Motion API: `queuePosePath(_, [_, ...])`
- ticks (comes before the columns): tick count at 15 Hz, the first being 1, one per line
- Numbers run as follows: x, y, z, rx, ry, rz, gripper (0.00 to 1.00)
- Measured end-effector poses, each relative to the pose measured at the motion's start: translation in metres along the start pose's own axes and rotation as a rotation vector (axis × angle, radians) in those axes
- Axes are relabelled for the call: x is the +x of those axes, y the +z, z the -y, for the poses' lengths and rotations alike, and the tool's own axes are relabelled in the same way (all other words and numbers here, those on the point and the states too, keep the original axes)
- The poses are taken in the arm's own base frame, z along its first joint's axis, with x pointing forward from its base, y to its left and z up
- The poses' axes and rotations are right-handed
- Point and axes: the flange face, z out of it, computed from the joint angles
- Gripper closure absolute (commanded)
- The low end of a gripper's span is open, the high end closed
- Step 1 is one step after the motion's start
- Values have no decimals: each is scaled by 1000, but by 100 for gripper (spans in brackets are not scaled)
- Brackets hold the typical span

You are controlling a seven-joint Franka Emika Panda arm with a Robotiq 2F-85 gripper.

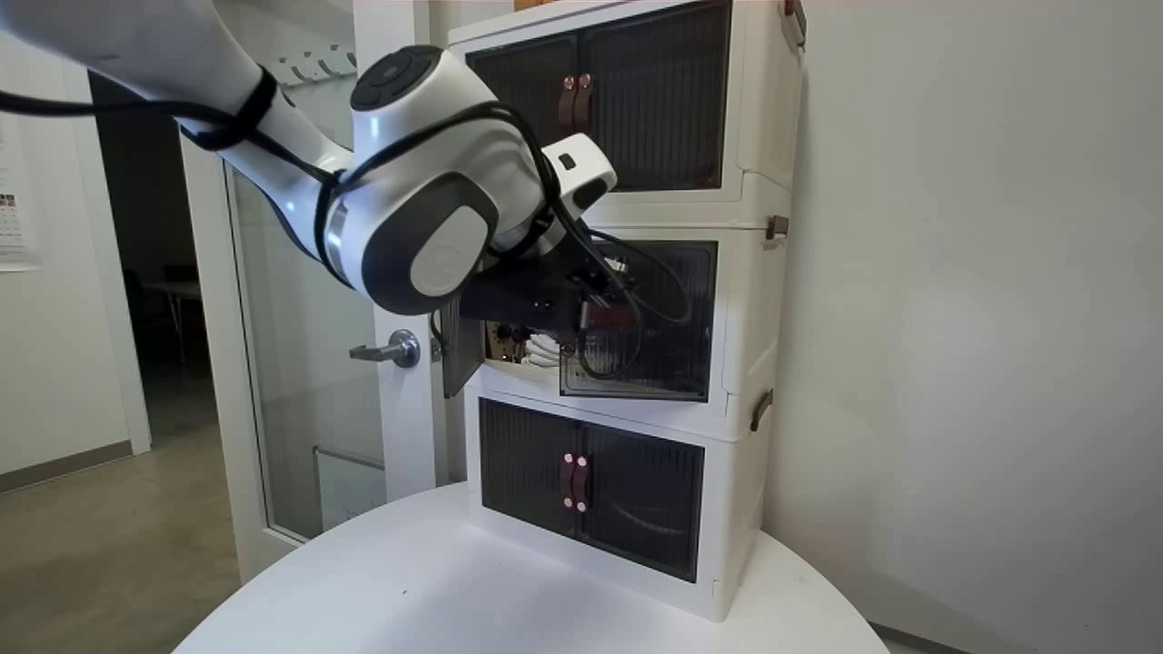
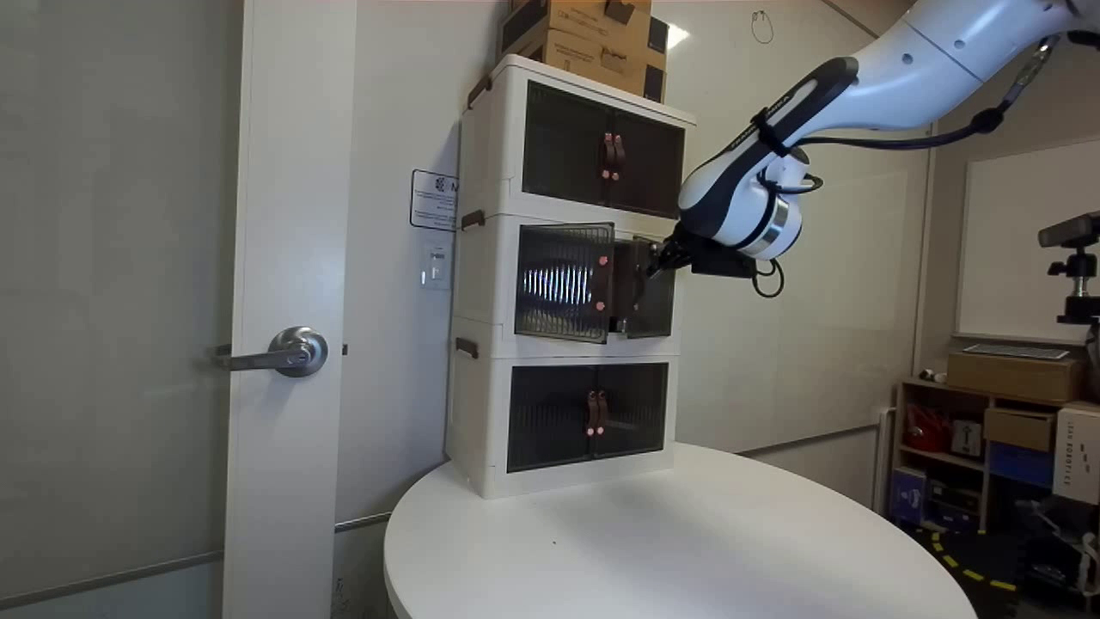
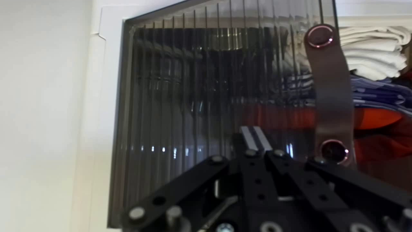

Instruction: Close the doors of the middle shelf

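The middle shelf (image 1: 747, 318) of a white stacked cabinet has two dark ribbed see-through doors, both ajar. One door (image 1: 462, 350) stands swung well out at the left; it also shows in an exterior view (image 2: 559, 292). The right-hand door (image 1: 680, 359) is open a little; it also shows in an exterior view (image 2: 658, 305) and fills much of the wrist view (image 3: 180, 112), with its brown strap handle (image 3: 333, 90). My gripper (image 3: 256, 138) is shut and empty, fingertips at this door's front face beside the handle. I cannot tell whether they touch it. The gripper also shows in an exterior view (image 2: 655, 268).
Folded white cloths (image 3: 375, 53) and other fabric lie inside the middle shelf. The upper doors (image 1: 654, 100) and lower doors (image 1: 591, 490) are shut. The cabinet stands on a round white table (image 2: 687, 533). Cardboard boxes (image 2: 601, 52) sit on top. A wall stands beside the cabinet.
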Motion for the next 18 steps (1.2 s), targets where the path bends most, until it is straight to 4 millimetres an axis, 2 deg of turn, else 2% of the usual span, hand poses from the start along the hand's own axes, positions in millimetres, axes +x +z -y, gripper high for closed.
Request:
queuePosePath(5, [4,17,2,-15,58,-62,100])
queuePosePath(11, [17,29,5,-29,77,-109,100])
queuePosePath(18, [20,41,12,-52,77,-126,100])
